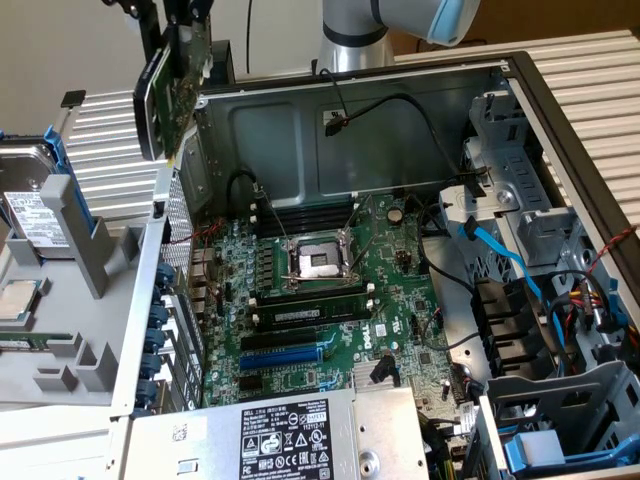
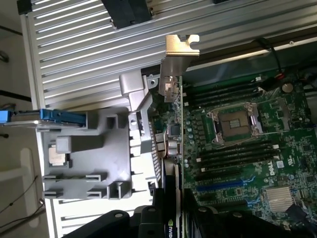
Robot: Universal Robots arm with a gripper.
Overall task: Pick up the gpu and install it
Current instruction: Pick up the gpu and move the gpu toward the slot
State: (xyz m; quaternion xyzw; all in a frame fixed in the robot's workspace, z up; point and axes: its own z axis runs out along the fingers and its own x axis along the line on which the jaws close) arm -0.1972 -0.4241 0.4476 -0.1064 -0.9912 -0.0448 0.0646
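1. The gripper (image 1: 185,25) is clenched on the gpu (image 1: 170,85), carrying it in the air above the rear corner of the open computer case (image 1: 400,110), at the exterior view's upper left; the card touches nothing else.
2. The gpu hangs tilted, green board facing the case, black cooler shroud facing away. From the wrist it appears edge-on (image 2: 177,129), with its silver end bracket (image 2: 179,49) farthest from the gripper (image 2: 173,218).
3. The case lies open and holds the motherboard (image 1: 330,290), with an empty CPU socket (image 1: 315,262), memory sticks (image 1: 310,312) seated just beside it, and a blue expansion slot (image 1: 282,355) near the front edge.
4. A grey tray (image 1: 60,300) outside the case, at the exterior view's left, holds a CPU (image 1: 18,298) and a hard drive (image 1: 35,205).
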